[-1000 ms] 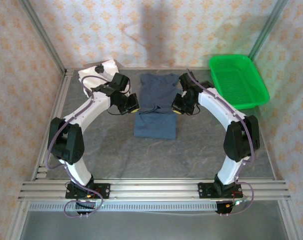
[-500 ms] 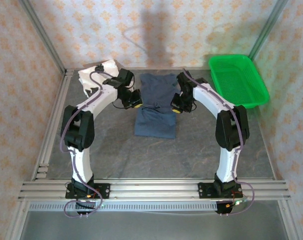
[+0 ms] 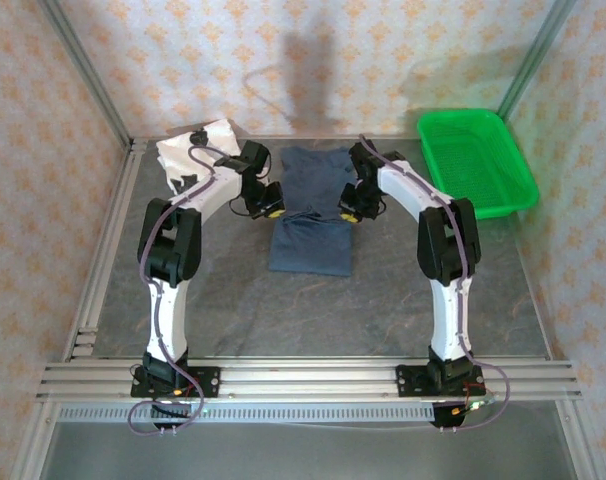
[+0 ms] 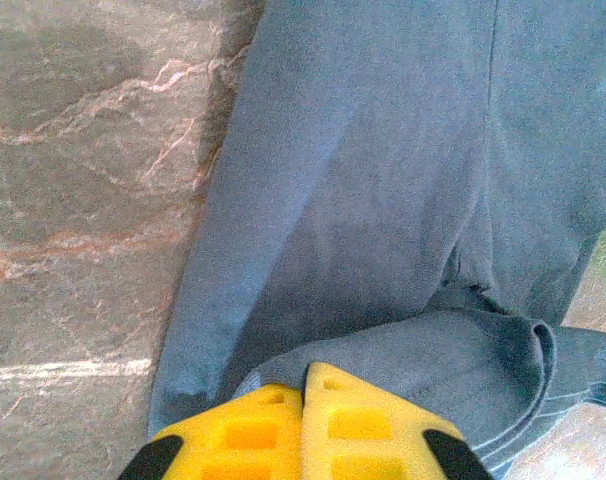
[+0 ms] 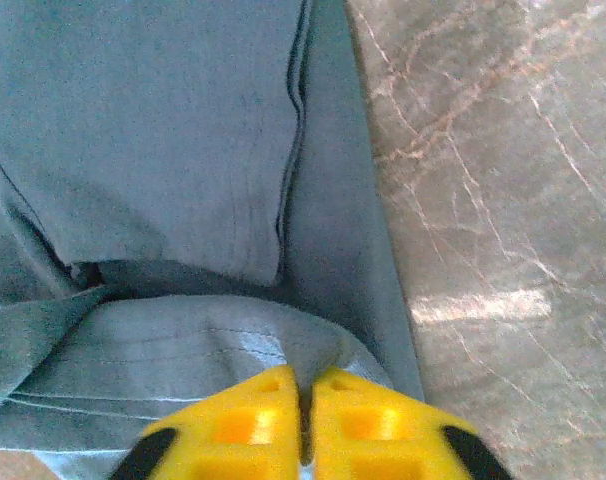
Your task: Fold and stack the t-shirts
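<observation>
The dark navy t-shirt [image 3: 313, 240] lies flat mid-table with its collar toward the far wall, and a fold of its cloth is raised across the middle. My left gripper [image 3: 273, 211] is at the fold's left end and my right gripper [image 3: 349, 214] at its right end. Seen from the left wrist, the yellow fingertips [image 4: 305, 375] are shut on a lip of navy cloth [image 4: 383, 180]. The right wrist view has my right gripper [image 5: 301, 380] pinching a peak of the same navy shirt [image 5: 153, 130]. The white t-shirt with black patches [image 3: 188, 150] lies crumpled at the far left corner.
A green mesh basket [image 3: 478, 160] stands at the far right corner. Metal frame rails [image 3: 113, 250] border the marble table [image 3: 403, 300]. Bare table surface lies in front of the navy shirt.
Both arms have come down closer to the table, lowering the pinched fold of the navy shirt. The near part of the shirt stays flat.
</observation>
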